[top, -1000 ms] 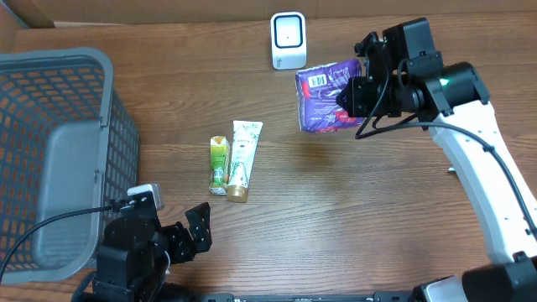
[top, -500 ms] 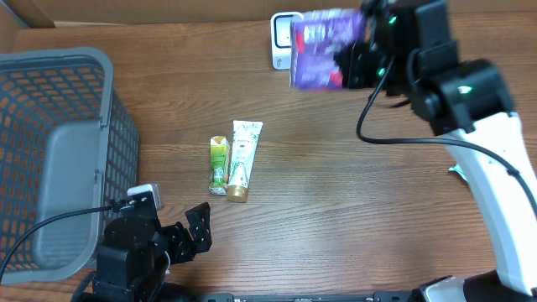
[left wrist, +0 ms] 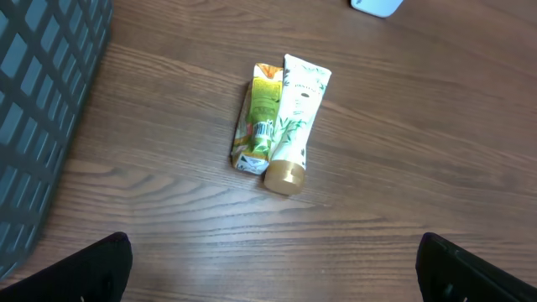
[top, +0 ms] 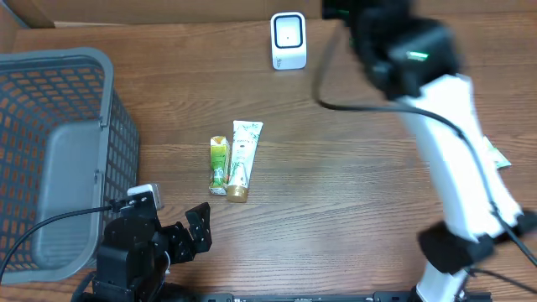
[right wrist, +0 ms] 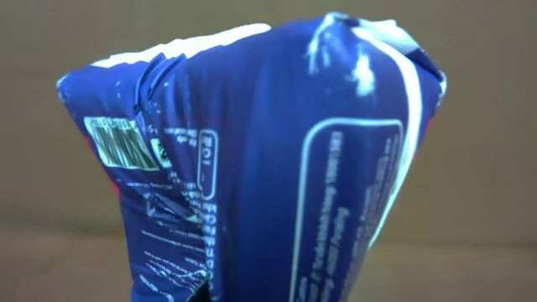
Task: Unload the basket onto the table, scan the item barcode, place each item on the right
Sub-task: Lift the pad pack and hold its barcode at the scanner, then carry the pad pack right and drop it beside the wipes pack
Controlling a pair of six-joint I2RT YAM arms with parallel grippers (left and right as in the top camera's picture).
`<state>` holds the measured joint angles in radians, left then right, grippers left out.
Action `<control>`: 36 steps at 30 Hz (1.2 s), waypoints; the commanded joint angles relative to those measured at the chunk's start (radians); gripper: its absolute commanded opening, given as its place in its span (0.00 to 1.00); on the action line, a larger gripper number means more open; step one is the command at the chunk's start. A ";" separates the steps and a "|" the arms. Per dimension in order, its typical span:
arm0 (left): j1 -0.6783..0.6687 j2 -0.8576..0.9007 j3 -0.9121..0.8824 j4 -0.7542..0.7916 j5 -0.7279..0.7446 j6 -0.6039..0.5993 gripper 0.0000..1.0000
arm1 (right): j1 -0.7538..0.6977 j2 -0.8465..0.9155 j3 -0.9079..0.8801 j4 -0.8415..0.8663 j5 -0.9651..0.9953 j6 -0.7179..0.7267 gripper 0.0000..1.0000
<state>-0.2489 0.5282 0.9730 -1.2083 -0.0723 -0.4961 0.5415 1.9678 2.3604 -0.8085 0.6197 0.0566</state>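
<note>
At the far edge of the table (top: 336, 218), the right arm (top: 436, 117) is reaching beyond the top of the overhead view, so its jaws are sitting out of that picture. They are pinching almost fully shut. The right wrist view suggests they are gripping a blue-purple pouch (right wrist: 252, 168), which is filling that camera against a plain tan backdrop. The pouch's barcode (right wrist: 126, 144) is showing on its upper left face, turned toward the wrist camera.

The white scanner (top: 288, 40) is standing upright on the table, just left of the arm's dark wrist. The step in hand looks like presenting the pouch to the scanner. The next move is probably calling for the barcode face to be turned toward the scanner's window and held level with it.

The left arm (top: 134, 252) is waiting at the near corner beside the gray basket (top: 50, 84), its jaws standing wide open and holding nothing. A green tube (top: 219, 164) and a white tube (top: 243, 159) are lying side by side, touching, mid-table.
</note>
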 commanded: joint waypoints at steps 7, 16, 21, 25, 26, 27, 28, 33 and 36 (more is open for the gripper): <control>0.000 -0.006 -0.003 0.001 -0.013 0.002 1.00 | 0.027 0.278 0.016 0.287 0.462 -0.338 0.04; 0.000 -0.006 -0.003 0.001 -0.013 0.002 1.00 | 0.028 0.491 0.015 0.426 0.389 -0.791 0.04; 0.000 -0.006 -0.003 0.001 -0.013 0.002 1.00 | 0.028 0.561 0.015 0.464 0.327 -0.940 0.04; 0.000 -0.006 -0.003 0.001 -0.013 0.002 1.00 | 0.028 0.584 0.015 0.476 0.313 -0.974 0.04; 0.000 -0.006 -0.003 0.001 -0.013 0.002 1.00 | 0.028 0.586 0.015 0.476 0.309 -0.974 0.04; 0.000 -0.006 -0.003 0.001 -0.013 0.002 1.00 | 0.028 0.587 0.015 0.477 0.305 -0.974 0.04; 0.000 -0.006 -0.003 0.001 -0.013 0.002 0.99 | 0.028 0.587 0.015 0.474 0.298 -0.974 0.04; 0.000 -0.006 -0.003 0.001 -0.013 0.002 1.00 | 0.024 0.595 0.015 0.473 0.268 -0.974 0.04; 0.000 -0.006 -0.003 0.001 -0.013 0.002 0.99 | 0.022 0.595 0.015 0.471 0.268 -0.974 0.04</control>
<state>-0.2489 0.5282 0.9730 -1.2083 -0.0723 -0.4961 0.5701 2.5622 2.3600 -0.3443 0.8959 -0.9134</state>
